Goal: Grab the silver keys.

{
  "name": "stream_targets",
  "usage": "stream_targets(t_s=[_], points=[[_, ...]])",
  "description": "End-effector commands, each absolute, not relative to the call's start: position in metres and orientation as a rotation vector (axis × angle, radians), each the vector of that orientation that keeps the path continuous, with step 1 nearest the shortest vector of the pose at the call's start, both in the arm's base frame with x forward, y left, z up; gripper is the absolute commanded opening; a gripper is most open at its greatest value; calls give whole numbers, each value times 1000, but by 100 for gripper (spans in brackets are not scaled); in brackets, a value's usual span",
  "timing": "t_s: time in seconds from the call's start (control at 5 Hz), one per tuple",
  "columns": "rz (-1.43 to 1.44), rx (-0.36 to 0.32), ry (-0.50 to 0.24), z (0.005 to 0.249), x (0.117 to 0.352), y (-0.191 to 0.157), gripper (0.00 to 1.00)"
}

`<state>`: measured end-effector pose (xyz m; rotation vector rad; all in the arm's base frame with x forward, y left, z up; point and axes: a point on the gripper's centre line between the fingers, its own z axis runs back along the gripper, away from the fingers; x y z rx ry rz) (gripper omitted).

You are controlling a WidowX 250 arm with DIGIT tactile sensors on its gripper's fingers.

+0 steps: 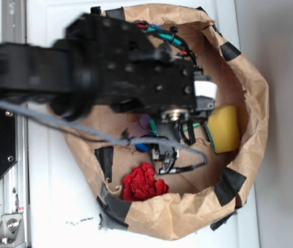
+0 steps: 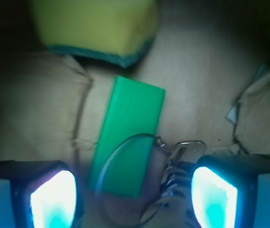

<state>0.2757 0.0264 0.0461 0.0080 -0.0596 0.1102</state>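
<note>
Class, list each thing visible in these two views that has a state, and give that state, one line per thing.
Gripper: open, fingers either side of the keys.
Silver keys: lying on the bag floor, ungrasped, wire ring overlapping the green block.
Green block: lying flat.
Yellow sponge: resting against the bag wall.
Paper bag: open, rim rolled down.

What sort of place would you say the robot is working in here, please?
Probably a lab test rig, not a home: a taped brown paper bin on a white table holds assorted props, namely a yellow sponge, a green block and the silver keys.
</note>
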Motion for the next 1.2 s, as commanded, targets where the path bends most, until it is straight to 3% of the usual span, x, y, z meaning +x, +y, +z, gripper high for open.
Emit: stream_targets(t_s=[0.0,0.8,1.0], points=[[169,85,-95,38,297,38,100],[150,119,-121,39,293,39,100],[155,97,-129,42,293,42,0]])
